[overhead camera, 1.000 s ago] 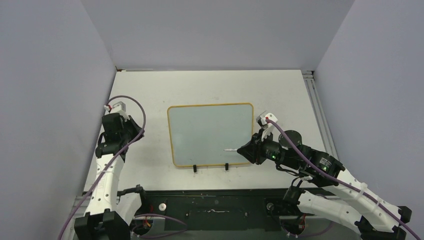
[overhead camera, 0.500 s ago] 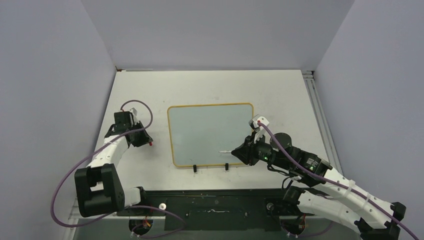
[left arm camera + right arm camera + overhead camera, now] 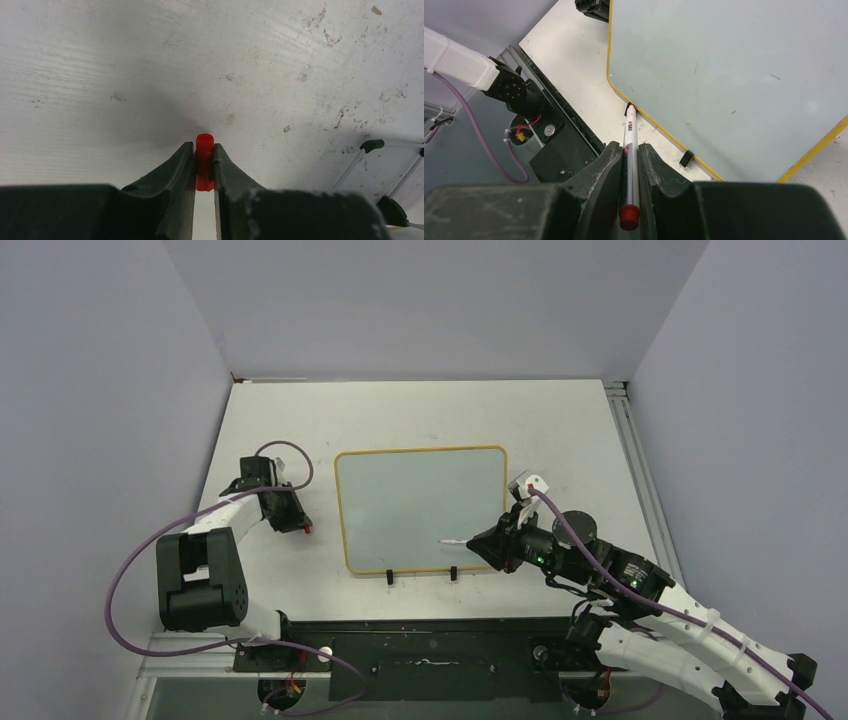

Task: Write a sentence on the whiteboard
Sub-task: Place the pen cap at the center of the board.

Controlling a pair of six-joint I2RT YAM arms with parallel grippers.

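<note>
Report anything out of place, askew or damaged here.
Nothing serious. The whiteboard sits square and bare apart from a few faint specks. The table shows scuffs and grime. The left gripper pinches a red cap; the right gripper holds the marker.

Nothing is legible: small red print on the marker (image 3: 630, 150) is too blurred to read.

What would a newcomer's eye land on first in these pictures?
The yellow-framed whiteboard sits centred on the table, no writing visible. The right gripper is shut on a marker pointing over the board's near right part. Left of the board, the left gripper pinches a small red cap.
</note>
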